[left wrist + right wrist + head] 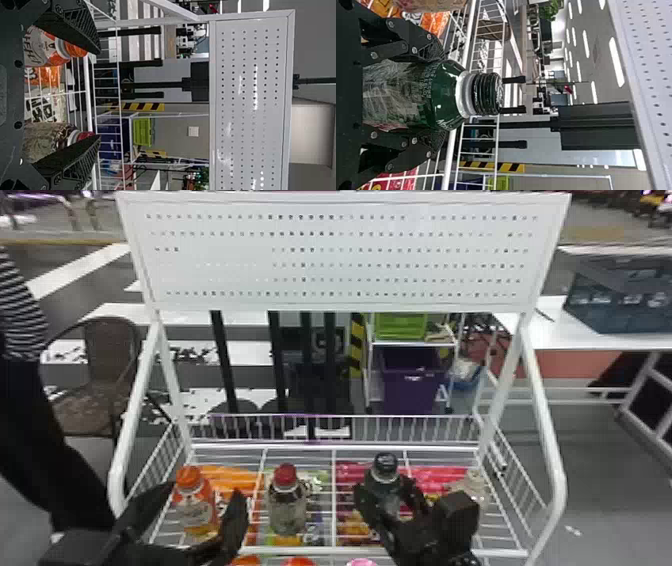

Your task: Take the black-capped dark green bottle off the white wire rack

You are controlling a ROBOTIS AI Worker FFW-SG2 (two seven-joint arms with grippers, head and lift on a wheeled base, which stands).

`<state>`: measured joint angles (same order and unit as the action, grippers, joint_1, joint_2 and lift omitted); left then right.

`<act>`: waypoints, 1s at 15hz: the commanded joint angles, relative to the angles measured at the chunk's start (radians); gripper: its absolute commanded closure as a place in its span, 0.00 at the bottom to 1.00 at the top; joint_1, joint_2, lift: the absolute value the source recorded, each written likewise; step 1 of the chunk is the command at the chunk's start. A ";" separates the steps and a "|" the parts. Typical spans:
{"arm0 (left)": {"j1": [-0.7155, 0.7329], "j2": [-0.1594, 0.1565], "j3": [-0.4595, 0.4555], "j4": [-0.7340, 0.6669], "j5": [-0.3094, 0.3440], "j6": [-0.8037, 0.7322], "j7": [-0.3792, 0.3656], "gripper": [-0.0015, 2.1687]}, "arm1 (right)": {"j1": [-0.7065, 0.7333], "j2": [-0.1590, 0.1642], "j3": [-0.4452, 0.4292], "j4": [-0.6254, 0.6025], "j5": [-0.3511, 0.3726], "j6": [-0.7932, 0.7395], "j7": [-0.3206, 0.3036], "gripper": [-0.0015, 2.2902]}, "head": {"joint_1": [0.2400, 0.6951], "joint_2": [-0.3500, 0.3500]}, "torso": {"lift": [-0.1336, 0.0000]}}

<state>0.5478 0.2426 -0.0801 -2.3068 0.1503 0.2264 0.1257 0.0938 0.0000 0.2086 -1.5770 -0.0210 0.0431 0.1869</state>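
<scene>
The black-capped dark green bottle [386, 475] stands upright on the white wire rack [300, 550], right of centre. My right gripper [389, 494] is around its body below the cap. In the right wrist view, the right gripper [441, 95] has a finger pressed to each side of the green bottle [446, 93] near its shoulder. On the left side my left gripper [204, 496] stands open, its fingers apart around the front of an orange-capped bottle. The left gripper [99, 95] holds nothing in the left wrist view.
A red-capped bottle [287, 500] stands between the two arms, the orange-capped bottle [194, 497] at the left, and a pale-capped bottle [474, 485] right of the green one. Colourful packets lie under the wires. Behind rises a white perforated panel [345, 255]; side rails flank the rack.
</scene>
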 commanded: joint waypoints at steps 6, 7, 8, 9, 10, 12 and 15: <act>0.018 0.000 -0.003 -0.014 0.000 -0.012 0.000 0.07 | 0.287 -0.026 -0.051 -0.459 -0.027 0.116 -0.043 0.63 | 0.57 0.50 | 1.00; 0.018 0.001 -0.003 -0.017 0.000 -0.015 0.000 0.07 | 0.334 -0.055 -0.075 -0.525 -0.033 0.125 -0.043 0.63 | 0.57 0.50 | 1.00; 0.020 0.000 -0.003 -0.019 0.000 -0.018 0.000 0.07 | 0.385 -0.072 -0.109 -0.583 -0.050 0.134 -0.043 0.63 | 0.57 0.50 | 1.00; 0.020 0.001 -0.003 -0.019 0.000 -0.018 0.000 0.07 | 0.426 -0.086 -0.138 -0.637 -0.066 0.134 -0.041 0.63 | 0.57 0.50 | 1.00; 0.020 0.000 -0.001 -0.019 -0.002 -0.018 0.000 0.07 | 0.477 -0.089 -0.184 -0.683 -0.089 0.131 -0.038 0.60 | 0.57 0.50 | 1.00; 0.021 0.000 -0.001 -0.016 -0.005 -0.021 0.002 0.07 | 0.567 -0.104 -0.238 -0.765 -0.116 0.122 -0.026 0.56 | 0.57 0.50 | 1.00; 0.021 0.000 -0.001 -0.017 -0.005 -0.025 0.003 0.07 | 0.676 -0.109 -0.299 -0.839 -0.134 0.082 -0.014 0.56 | 0.57 0.50 | 1.00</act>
<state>0.5703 0.2423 -0.0813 -2.3238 0.1458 0.2027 0.1286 0.7218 -0.1075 -0.0620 -2.3853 -0.1470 0.1502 0.1725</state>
